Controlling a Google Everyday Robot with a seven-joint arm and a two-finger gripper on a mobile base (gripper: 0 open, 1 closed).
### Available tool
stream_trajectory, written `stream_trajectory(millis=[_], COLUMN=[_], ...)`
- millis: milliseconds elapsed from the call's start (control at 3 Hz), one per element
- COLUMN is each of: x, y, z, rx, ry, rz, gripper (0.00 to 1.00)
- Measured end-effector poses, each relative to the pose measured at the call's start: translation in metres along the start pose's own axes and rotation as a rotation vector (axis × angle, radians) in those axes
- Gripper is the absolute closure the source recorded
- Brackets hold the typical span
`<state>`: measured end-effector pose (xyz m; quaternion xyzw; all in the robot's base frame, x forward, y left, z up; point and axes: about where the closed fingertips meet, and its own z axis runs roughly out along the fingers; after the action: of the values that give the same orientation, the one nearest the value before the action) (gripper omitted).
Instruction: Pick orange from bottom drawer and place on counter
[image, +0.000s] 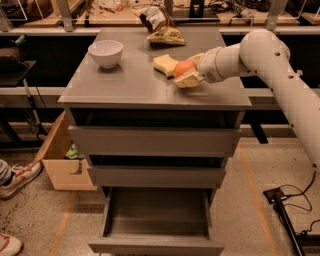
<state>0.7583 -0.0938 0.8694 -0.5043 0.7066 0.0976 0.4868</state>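
Reaching across counter (125, 87), fingers (188, 81) gripping orange (183, 68)

The gripper (186, 75) is found low over the right middle of the counter (125, 87), its fingers clasped about the orange (183, 67). Passage to its left is blocked by a sponge (164, 64) just beside the orange. A snack bag (161, 29) lies behind, and a bowl (105, 52) at the left rear. Free room is noted across the counter's front and middle. The bottom drawer (156, 246) is pulled out and reachable from above. A cardboard box (62, 167) is set on the floor left of the cabinet.
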Motion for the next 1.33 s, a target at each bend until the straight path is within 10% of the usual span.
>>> stream_trajectory(millis=[1333], x=[-0.0011], y=[0.0064], z=[0.01], rx=[-0.017], ry=[-0.003], rz=[-0.002], gripper=[0.12])
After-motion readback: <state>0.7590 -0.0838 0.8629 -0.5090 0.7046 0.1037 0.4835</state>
